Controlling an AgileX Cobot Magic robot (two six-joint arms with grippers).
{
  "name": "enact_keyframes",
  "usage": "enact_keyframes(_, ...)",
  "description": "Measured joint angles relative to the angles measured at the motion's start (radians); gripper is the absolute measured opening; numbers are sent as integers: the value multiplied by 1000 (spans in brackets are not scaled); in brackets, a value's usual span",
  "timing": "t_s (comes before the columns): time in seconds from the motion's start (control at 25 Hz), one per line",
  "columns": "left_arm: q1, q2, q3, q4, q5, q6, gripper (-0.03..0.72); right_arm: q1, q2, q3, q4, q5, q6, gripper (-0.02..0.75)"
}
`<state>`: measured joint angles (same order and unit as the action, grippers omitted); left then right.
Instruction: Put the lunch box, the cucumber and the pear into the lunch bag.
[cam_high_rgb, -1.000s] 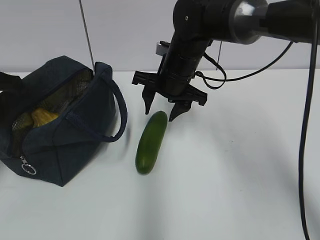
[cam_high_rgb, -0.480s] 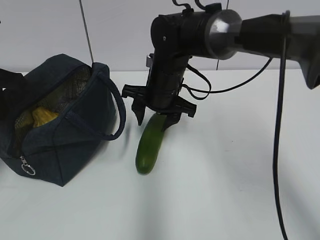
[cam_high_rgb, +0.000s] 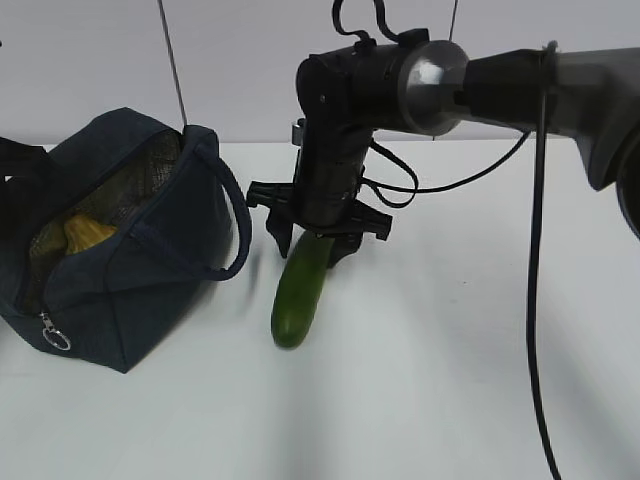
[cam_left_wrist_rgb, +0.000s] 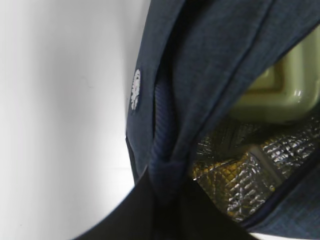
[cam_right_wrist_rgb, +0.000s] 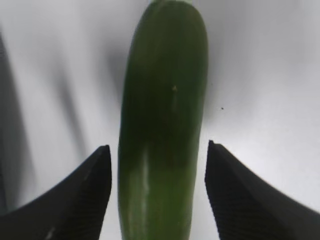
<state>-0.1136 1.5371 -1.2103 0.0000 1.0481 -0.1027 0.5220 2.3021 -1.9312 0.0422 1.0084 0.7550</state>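
The dark navy lunch bag (cam_high_rgb: 150, 270) stands open at the left, silvery lining showing. The yellow pear (cam_high_rgb: 85, 232) lies inside it. The lunch box's pale green lid (cam_left_wrist_rgb: 280, 95) shows inside the bag in the left wrist view. The dark green cucumber (cam_high_rgb: 298, 292) lies on the white table right of the bag. My right gripper (cam_high_rgb: 312, 245) is open and low over the cucumber's far end. Its fingers straddle the cucumber (cam_right_wrist_rgb: 162, 125) with small gaps on both sides. My left gripper (cam_left_wrist_rgb: 170, 210) is shut on the bag's navy handle strap (cam_left_wrist_rgb: 167, 135) at the bag's far side.
The bag's looped handle (cam_high_rgb: 235, 215) hangs toward the cucumber, close to my right gripper's left finger (cam_high_rgb: 278, 232). The right arm's cable (cam_high_rgb: 535, 250) hangs at the right. White table (cam_high_rgb: 450, 380) extends in front and to the right.
My right gripper moved left and came down over the cucumber's far end, fingers now on either side of it. The bag, pear and cucumber have not moved.
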Motion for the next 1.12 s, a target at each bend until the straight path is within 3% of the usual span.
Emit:
enact_keyframes(0.4, 0, 0, 0, 0, -4, 0, 1, 1, 36, 0, -9, -21, -12, 466)
enact_keyframes(0.68, 0, 0, 0, 0, -5, 0, 1, 1, 68, -8, -42, 55, -41, 465)
enact_keyframes(1.12, 0, 0, 0, 0, -6, 0, 1, 1, 68, -52, -80, 101, -102, 389)
